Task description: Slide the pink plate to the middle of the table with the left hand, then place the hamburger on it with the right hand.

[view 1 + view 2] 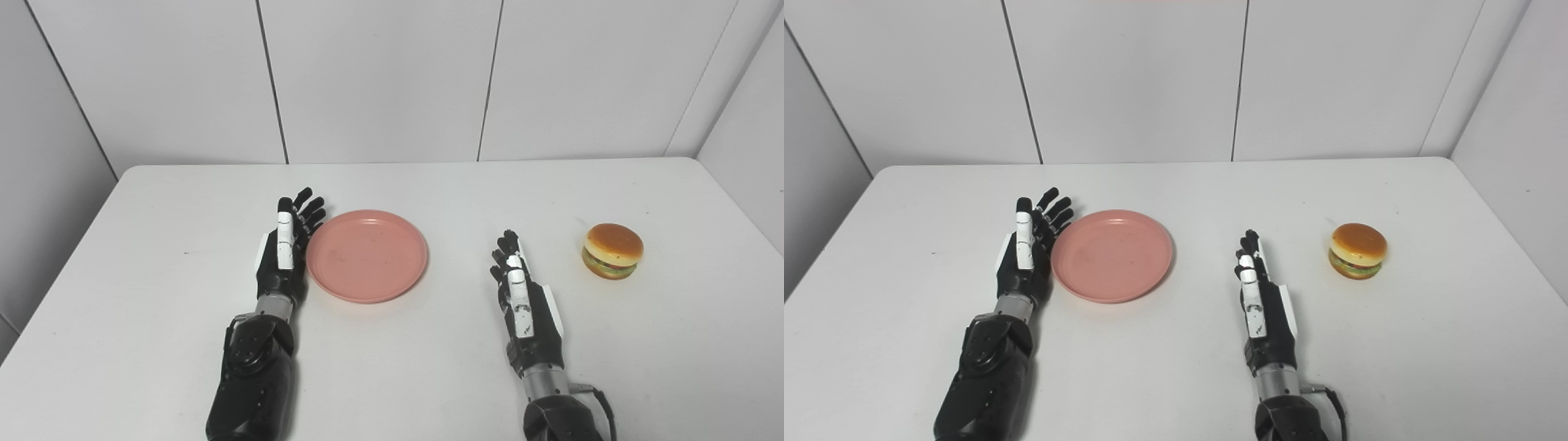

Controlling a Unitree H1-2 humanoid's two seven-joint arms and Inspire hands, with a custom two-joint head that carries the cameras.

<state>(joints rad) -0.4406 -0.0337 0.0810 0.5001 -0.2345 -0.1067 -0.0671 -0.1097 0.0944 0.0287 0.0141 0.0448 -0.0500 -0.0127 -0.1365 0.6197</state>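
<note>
Fingers (306,211) of our left hand (288,248) were spread and extended, holding nothing, the hand standing on its edge with the palm turned toward the pink plate (367,255). We saw the hand just beside the plate's left rim; whether it touched the rim we could not tell. Our right hand (523,294) lay further toward the near edge, also on its edge with the fingers straight and slightly apart, empty, well apart from the plate on one side and from the hamburger (612,250) on the other. The plate sat flat and bare, a little left of the middle of the white table (429,380). The hamburger stood upright on the tabletop toward the right side, with a tan bun and a green layer showing at its side, and nothing touched it. Both forearms came up from the near edge. Behind the table we saw pale wall panels (380,79) with dark seams.
</note>
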